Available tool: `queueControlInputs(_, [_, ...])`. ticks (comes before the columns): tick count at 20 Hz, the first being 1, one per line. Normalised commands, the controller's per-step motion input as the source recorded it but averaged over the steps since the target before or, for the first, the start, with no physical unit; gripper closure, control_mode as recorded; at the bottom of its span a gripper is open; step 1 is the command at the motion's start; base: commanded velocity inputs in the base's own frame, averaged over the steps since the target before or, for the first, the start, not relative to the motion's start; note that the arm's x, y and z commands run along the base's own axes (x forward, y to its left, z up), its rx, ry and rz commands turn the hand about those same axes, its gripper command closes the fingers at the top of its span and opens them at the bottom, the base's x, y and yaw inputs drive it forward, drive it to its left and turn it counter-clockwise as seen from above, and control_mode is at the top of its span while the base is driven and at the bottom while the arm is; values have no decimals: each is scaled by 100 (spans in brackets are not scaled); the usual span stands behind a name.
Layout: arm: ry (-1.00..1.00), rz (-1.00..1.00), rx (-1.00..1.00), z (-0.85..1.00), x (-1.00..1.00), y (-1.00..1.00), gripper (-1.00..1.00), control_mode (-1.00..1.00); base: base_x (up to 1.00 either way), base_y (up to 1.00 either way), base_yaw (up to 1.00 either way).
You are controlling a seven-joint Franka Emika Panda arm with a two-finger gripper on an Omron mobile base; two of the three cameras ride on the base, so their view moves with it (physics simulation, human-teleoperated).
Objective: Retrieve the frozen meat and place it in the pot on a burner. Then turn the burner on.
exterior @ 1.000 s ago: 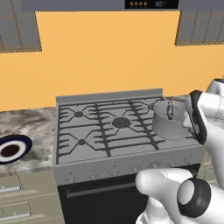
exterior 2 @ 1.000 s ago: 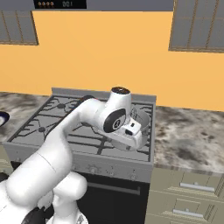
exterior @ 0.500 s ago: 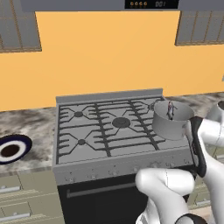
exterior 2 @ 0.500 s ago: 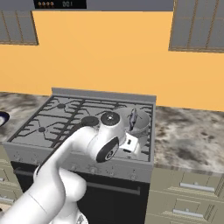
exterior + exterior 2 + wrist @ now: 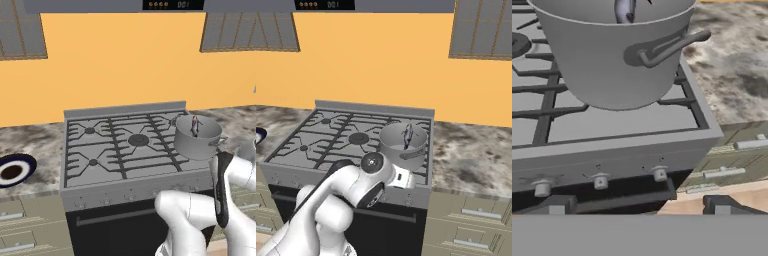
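Observation:
The grey pot (image 5: 196, 137) stands on the front right burner of the stove (image 5: 120, 150), one side handle (image 5: 672, 47) pointing right. The frozen meat (image 5: 194, 126), a slender grey fish-shaped piece, leans inside it, also seen as the meat (image 5: 407, 136) in the pot (image 5: 403, 142) from the right base. My gripper (image 5: 638, 206) is open and holds nothing. It hangs low in front of the stove's right front edge, facing the pot (image 5: 617, 55) and a row of three knobs (image 5: 601, 181). The meat (image 5: 626, 10) peeks over the rim.
A dark-blue-rimmed plate (image 5: 12, 170) lies on the marble counter left of the stove. More counter (image 5: 471, 160) runs right of it, over drawers (image 5: 476, 215). The oven door handle (image 5: 115, 216) crosses below the knobs. My arm (image 5: 351, 190) bends in front of the oven.
The hand has dropped from beside the pot down to the stove's front edge. The pot and meat have stayed put, and the gripper has stayed open.

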Motion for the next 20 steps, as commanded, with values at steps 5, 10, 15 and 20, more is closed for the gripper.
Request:
queueControlInputs(5, [-36,7,-11,-37,-42,0,-100,-100,0,0,0])
queueControlInputs(10, [-18,4,-12,-29,-18,0,-100,-100,0,0,0])
queueControlInputs(15, [-1,0,-17,-45,0,0,-100,-100,0,0,0])
queueControlInputs(20, [-2,0,-18,-48,0,0,-100,-100,0,0,0])
